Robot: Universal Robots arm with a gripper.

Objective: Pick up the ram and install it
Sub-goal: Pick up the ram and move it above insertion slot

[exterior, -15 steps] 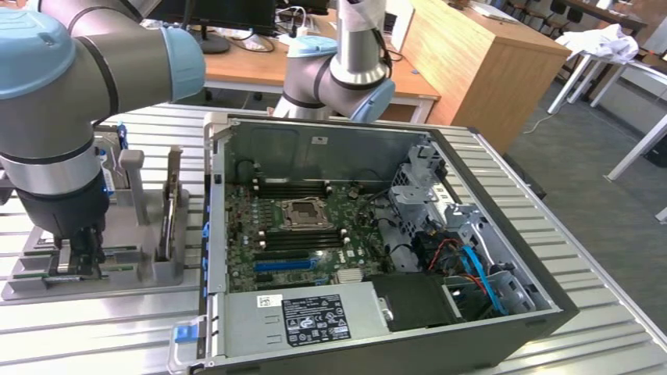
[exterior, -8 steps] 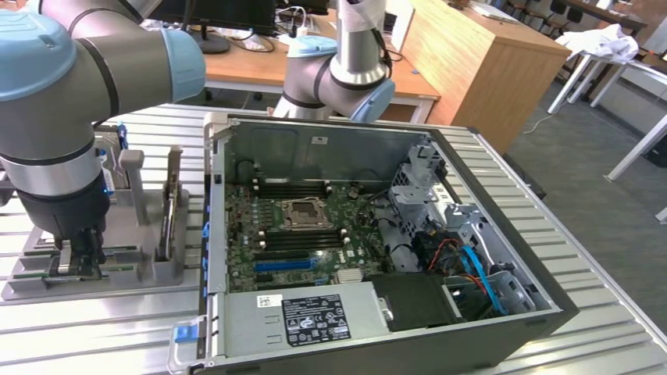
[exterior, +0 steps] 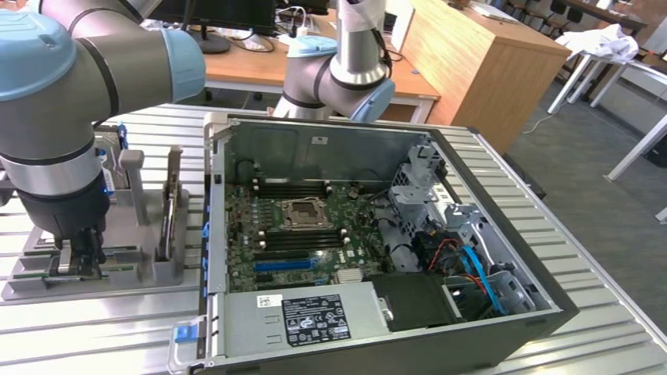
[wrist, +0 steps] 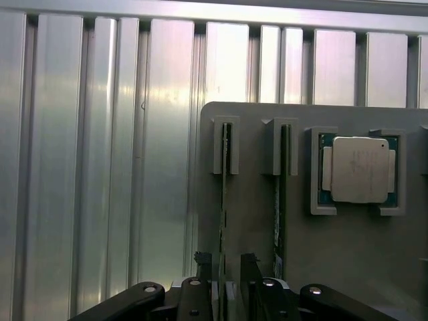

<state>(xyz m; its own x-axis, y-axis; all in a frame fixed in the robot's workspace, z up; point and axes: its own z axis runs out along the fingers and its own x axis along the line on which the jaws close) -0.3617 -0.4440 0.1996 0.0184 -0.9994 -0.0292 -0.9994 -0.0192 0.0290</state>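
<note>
The ram (wrist: pixel 225 194) stands on edge in a slot of the grey holder (wrist: pixel 254 227), a thin green strip seen from above. A second strip (wrist: pixel 281 200) stands in the neighbouring slot. My gripper (wrist: pixel 226 267) is low over the first strip, one dark finger on each side of it with a small gap to the board, so it is open around it. In the exterior view the gripper (exterior: pixel 78 254) reaches down into the grey holder (exterior: pixel 140 258) at that view's left, beside the open computer case (exterior: pixel 312 141).
A square silver processor chip (wrist: pixel 360 169) lies in its pocket on the holder next to the strips. The case's motherboard (exterior: pixel 302 234) lies face up with its socket (exterior: pixel 303 211) and dark memory slots. The table is ribbed metal (wrist: pixel 100 167). A wooden cabinet (exterior: pixel 479 62) stands behind.
</note>
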